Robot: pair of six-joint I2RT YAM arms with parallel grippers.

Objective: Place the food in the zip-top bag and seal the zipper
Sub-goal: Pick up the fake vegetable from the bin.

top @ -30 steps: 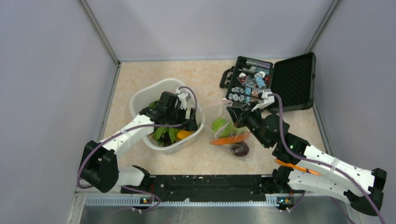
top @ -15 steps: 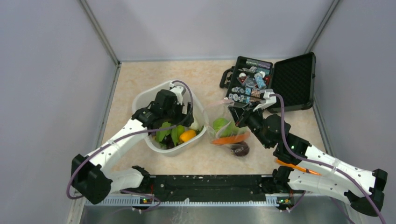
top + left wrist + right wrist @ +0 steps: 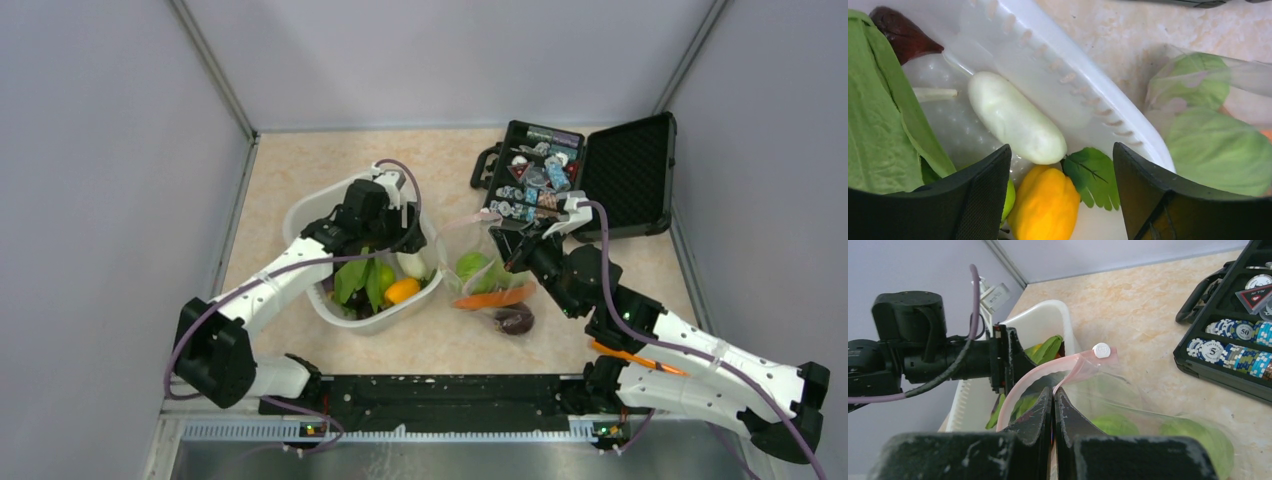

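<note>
My left tool (image 3: 1062,150) has shifted a little toward the far edge of the counter (image 3: 300,160) and toward the bag side of the white tub (image 3: 300,215) since half a second ago; my right arm has not moved.

The left tool hangs over the tub with its jaws spread wide and nothing between them. Just beyond its tips lies the white radish (image 3: 1015,117), against the tub's right wall; a yellow-orange piece (image 3: 1045,205) sits just beside the radish's near end, with a small leaf (image 3: 1095,175) next to it. Green leafy pieces (image 3: 883,115) fill the left part of the tub, and a dark red piece (image 3: 900,32) lies at its far side. The tub stands left of the counter's middle.

My right tool (image 3: 1052,405) is pinched closed on the zipper (image 3: 1018,390), the pink strip at the mouth of the zip-top bag (image 3: 1128,405); the strip arches up from the tool, so the mouth stands open toward the tub, and a white slider (image 3: 1102,350) sits at the strip's far end. The bag lies about mid-counter, just right of the tub. Two green cabbages (image 3: 1110,425) show through the plastic; the carrot (image 3: 492,298) lies across the bag nearer the near edge; a dark purple piece (image 3: 514,320) rests at its near end, though I cannot tell whether it is inside. The black case (image 3: 620,175) lies open in the far right corner.
</note>
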